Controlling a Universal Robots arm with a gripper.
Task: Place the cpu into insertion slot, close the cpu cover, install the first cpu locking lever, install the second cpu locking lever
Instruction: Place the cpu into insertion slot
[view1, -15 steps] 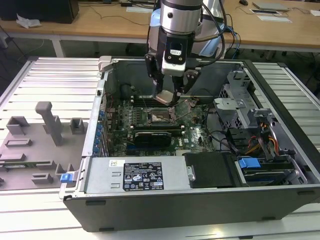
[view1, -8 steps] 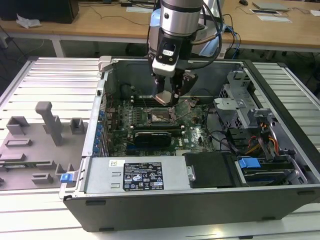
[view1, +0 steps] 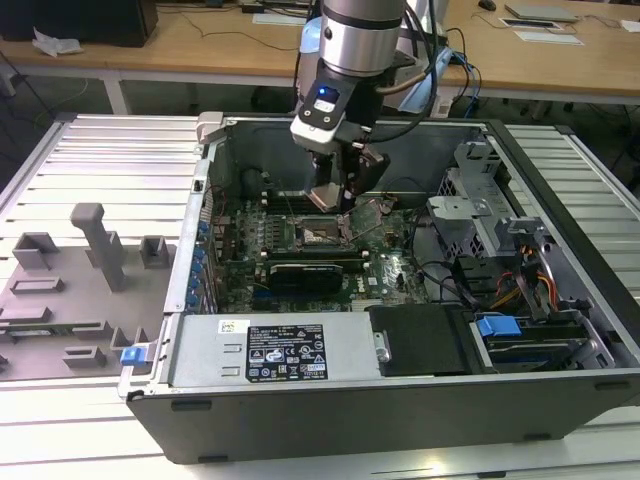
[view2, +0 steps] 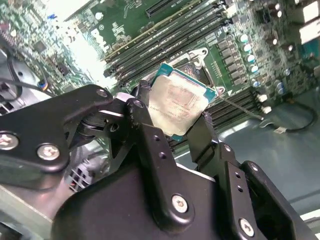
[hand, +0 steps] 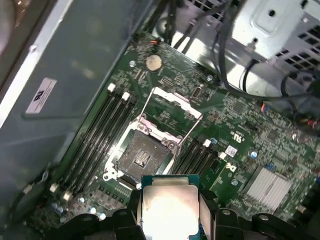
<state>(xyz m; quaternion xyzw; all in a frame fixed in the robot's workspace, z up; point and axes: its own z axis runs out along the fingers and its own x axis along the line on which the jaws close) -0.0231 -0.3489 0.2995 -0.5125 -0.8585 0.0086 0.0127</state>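
Step one, placing the cpu, is in hand. The hand is clamped on the chip: fingers press two opposite edges, pale metal top facing the wrist cams, green rim showing at the corners. Chip hangs above the motherboard, apart from it. Judging by the first wrist view, it sits just beside the insertion slot, not yet squarely over it. Slot is bare: dark frame w/ contact field exposed. The cpu cover is swung up and back off the slot, on the side away from the chip. One locking lever lies released, angled out across the board. So cover and both levers are not done.

My read: seating calls for centring the chip over the slot, squaring its edges to the frame and matching corner orientation. Then a flat, gentle lowering, no tilt, no sideways slide over the contacts. Notches are too small to tell, so orientation is prob. right but unconfirmed.

Room: memory slots run alongside the slot, more on the other side, all low enough not to block. The slot's frame is the nearest edge to the fingers. Case wall and drive cage stand well apart from the slot. The open case top gives a free vertical approach.
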